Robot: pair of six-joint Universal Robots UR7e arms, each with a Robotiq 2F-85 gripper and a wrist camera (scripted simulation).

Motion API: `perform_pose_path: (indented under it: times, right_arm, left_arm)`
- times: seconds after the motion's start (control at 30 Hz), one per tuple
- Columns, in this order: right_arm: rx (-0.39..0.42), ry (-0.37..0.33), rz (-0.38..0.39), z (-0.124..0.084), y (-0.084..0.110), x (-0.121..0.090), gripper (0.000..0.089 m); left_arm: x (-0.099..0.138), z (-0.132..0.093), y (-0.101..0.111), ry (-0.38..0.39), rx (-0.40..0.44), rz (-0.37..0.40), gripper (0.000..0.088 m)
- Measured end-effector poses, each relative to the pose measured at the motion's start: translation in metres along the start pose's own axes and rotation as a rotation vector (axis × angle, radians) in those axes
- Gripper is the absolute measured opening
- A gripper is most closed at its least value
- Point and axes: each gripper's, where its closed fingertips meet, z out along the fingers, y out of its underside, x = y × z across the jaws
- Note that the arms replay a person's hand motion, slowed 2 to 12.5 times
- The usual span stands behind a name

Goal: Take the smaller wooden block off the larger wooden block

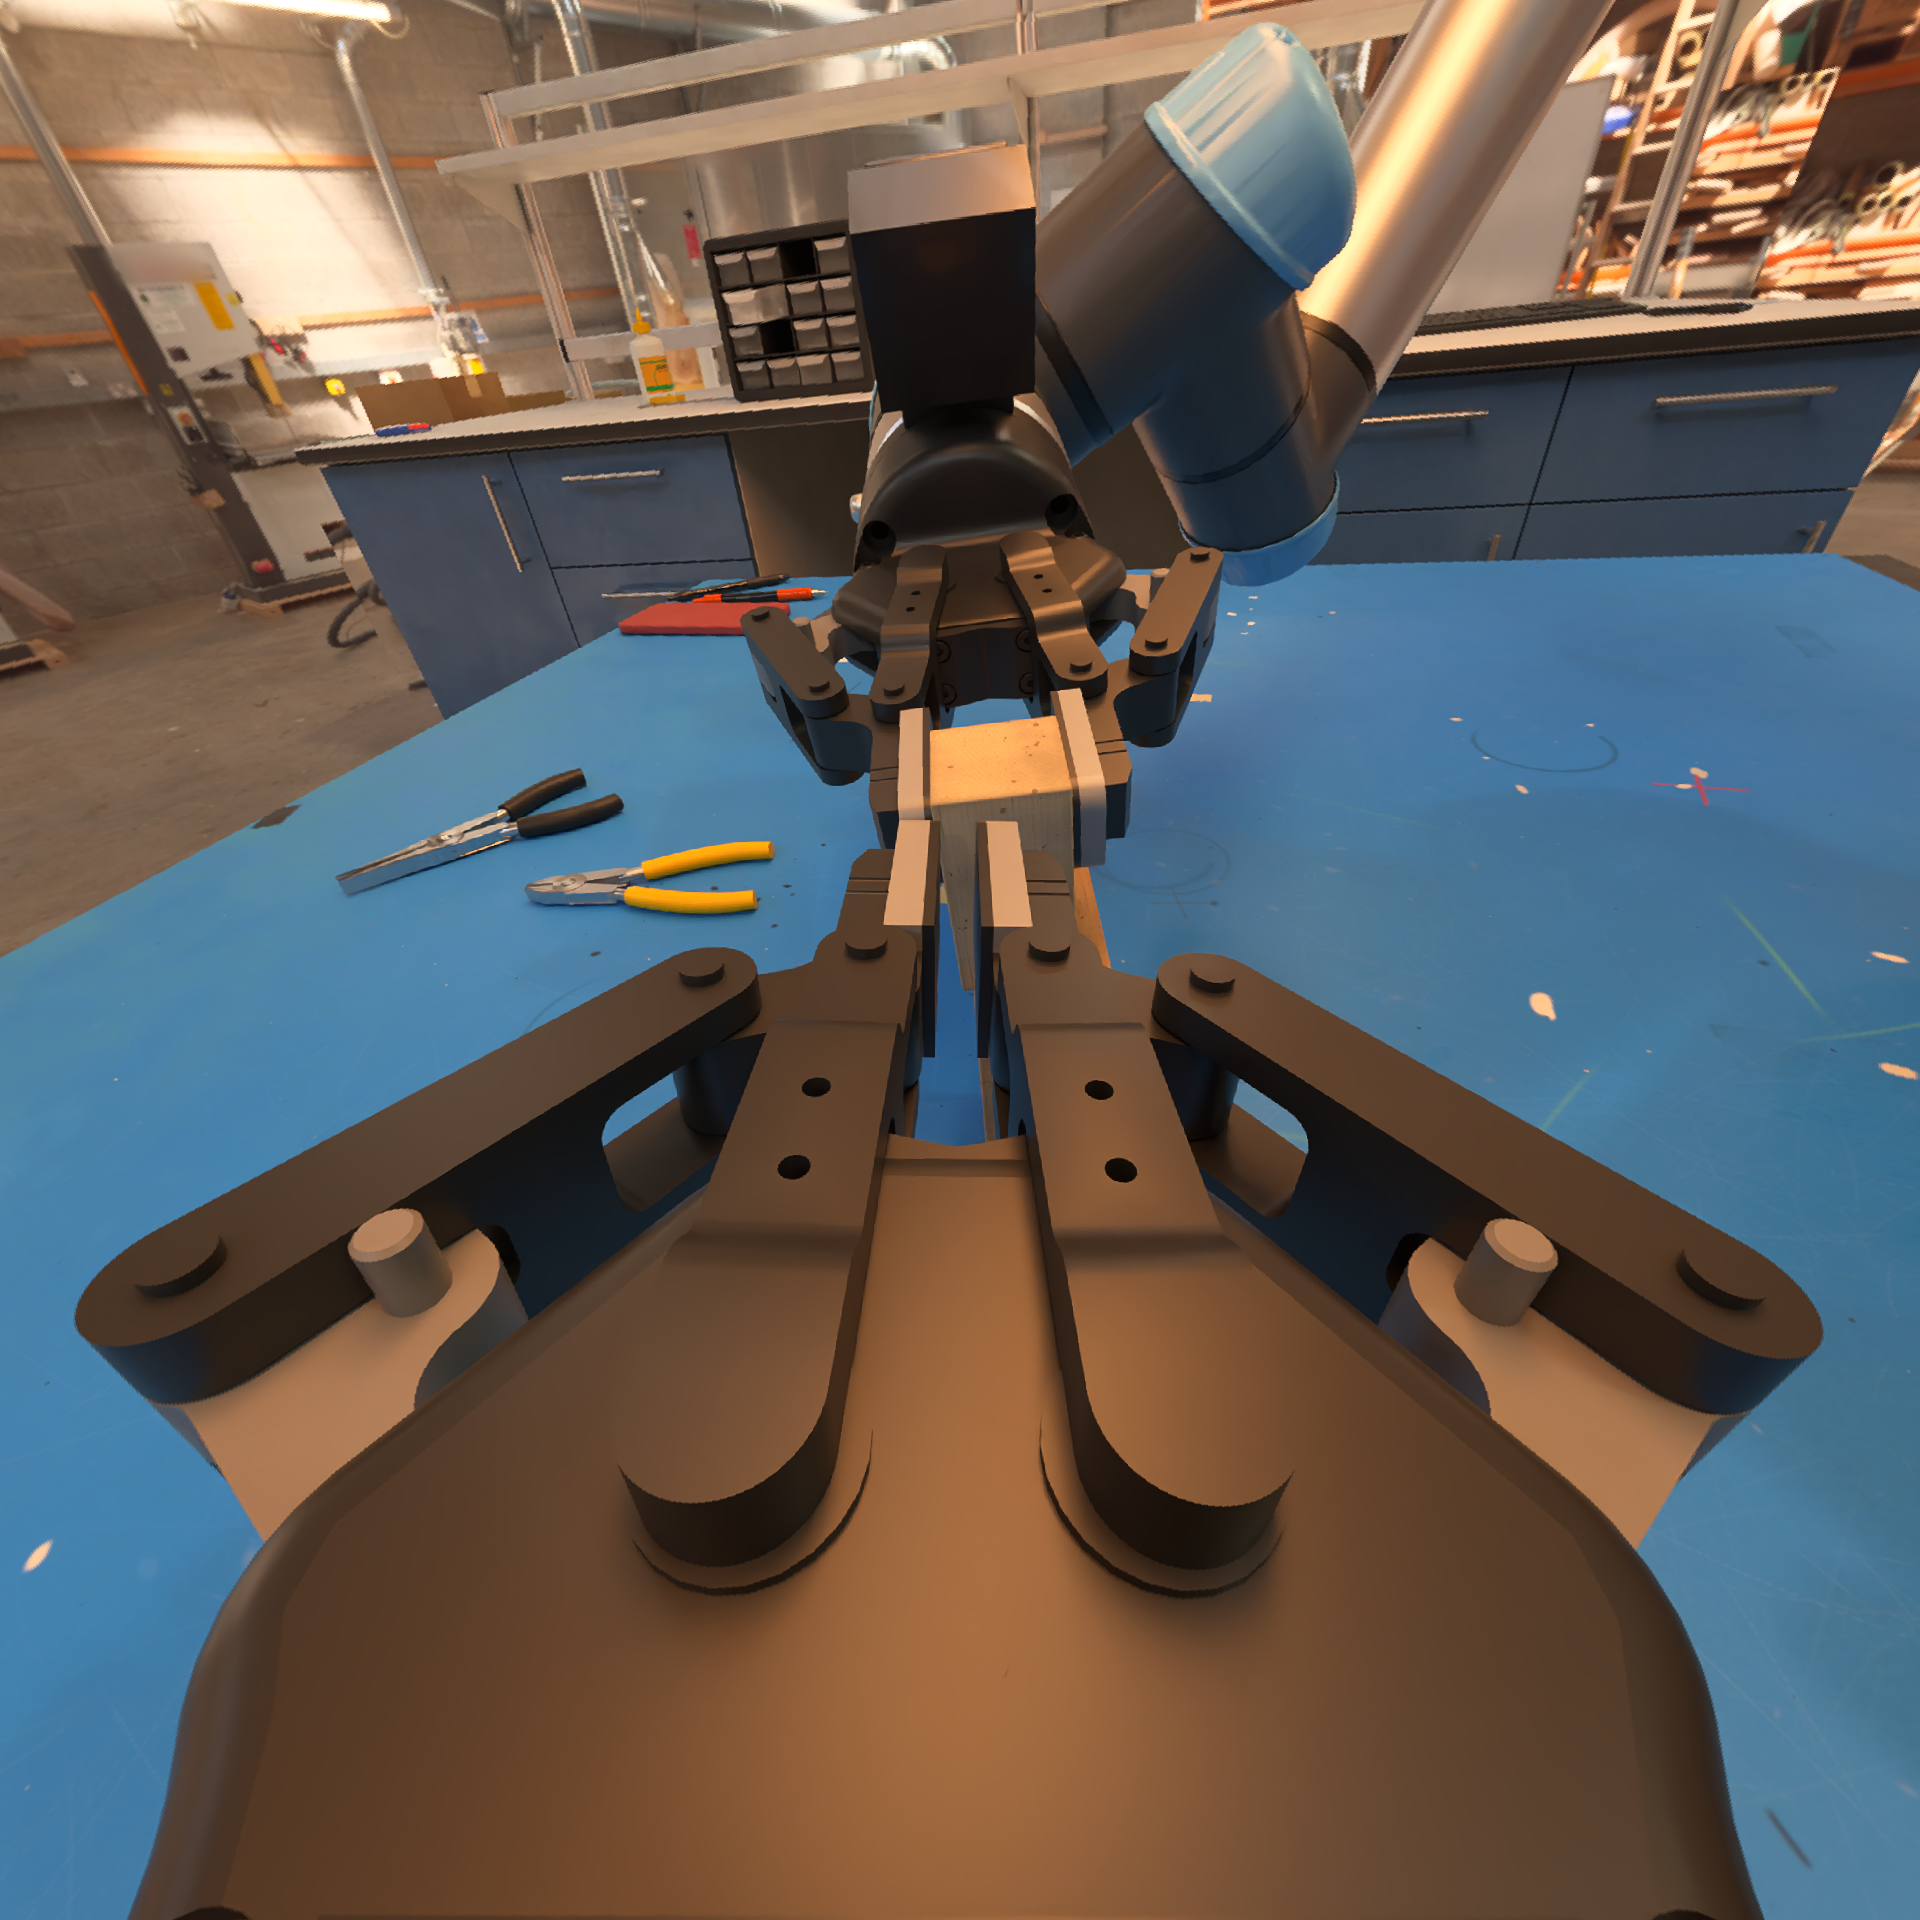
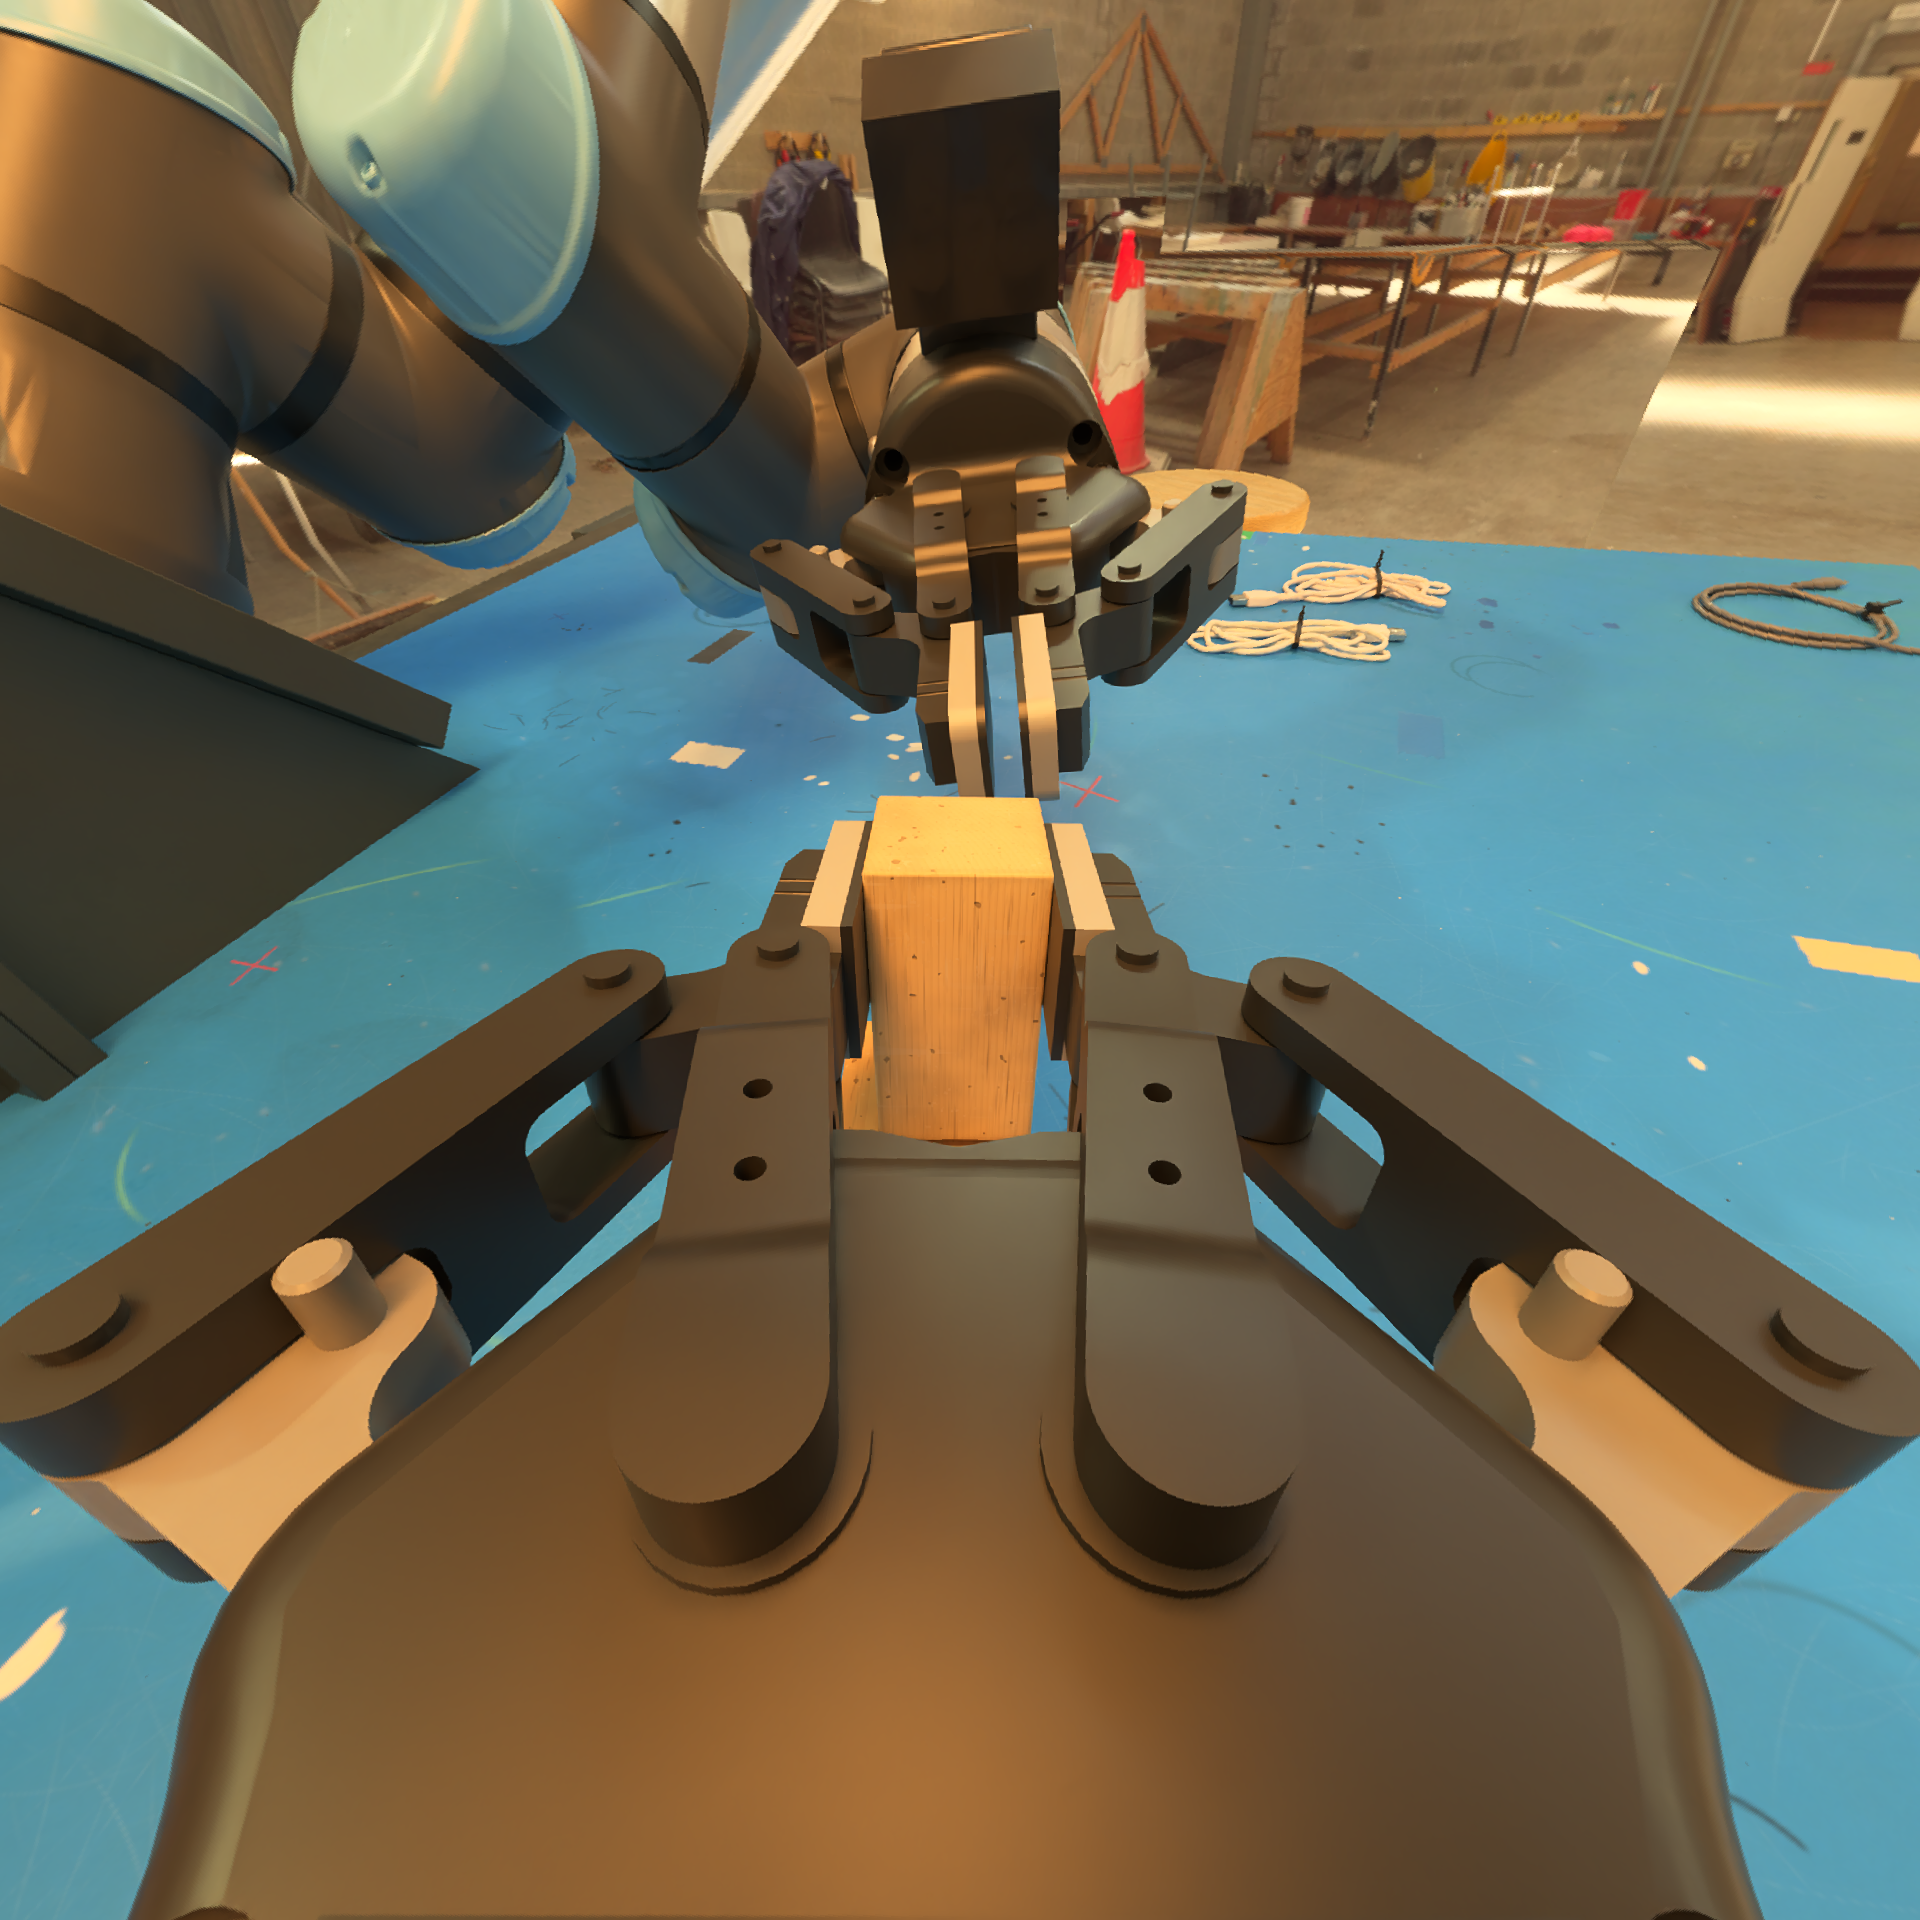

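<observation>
Warm bright workshop light from overhead, soft shadows, sharp focus throughout, strong wide-angle stretching at edges

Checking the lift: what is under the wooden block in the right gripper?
Under the wooden block in the right gripper, a sliver of more wood shows. The gripper's body covers the rest; contact cannot be judged.

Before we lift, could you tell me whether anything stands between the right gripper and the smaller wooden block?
Nothing visible does. The right gripper already has its pads against both sides of the smaller wooden block. The left gripper sits close by, just beyond the block's far side and facing it, not between the two.
</observation>
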Motion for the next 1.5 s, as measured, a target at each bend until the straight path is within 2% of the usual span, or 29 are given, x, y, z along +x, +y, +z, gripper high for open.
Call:
perform_pose_path:
  times: [0.23,0.47,0.83,1.1,1.3,1.5]
  right_arm:
    - [-0.021,0.021,-0.022,0.000,0.001,0.001,0.0271]
    - [-0.048,0.032,-0.039,0.000,0.000,0.001,0.0271]
    - [-0.091,0.022,-0.076,0.001,0.000,0.000,0.0271]
    - [-0.053,0.019,-0.083,-0.002,-0.002,0.000,0.0271]
    - [0.032,0.040,-0.069,-0.010,-0.015,0.002,0.0271]
    - [0.038,0.047,-0.072,-0.008,-0.014,0.002,0.0271]
  left_arm:
    - [-0.002,0.000,0.000,-0.027,-0.020,0.039,0.0061]
    - [-0.005,0.000,-0.001,-0.083,-0.093,0.114,0.0068]
    - [-0.001,0.000,-0.001,-0.052,-0.113,0.032,0.0066]
    - [-0.001,0.001,0.000,-0.038,-0.087,0.027,0.0063]
    - [-0.002,0.001,0.001,-0.040,-0.087,0.038,0.0064]
    - [-0.003,0.000,0.001,-0.044,-0.083,0.034,0.0063]
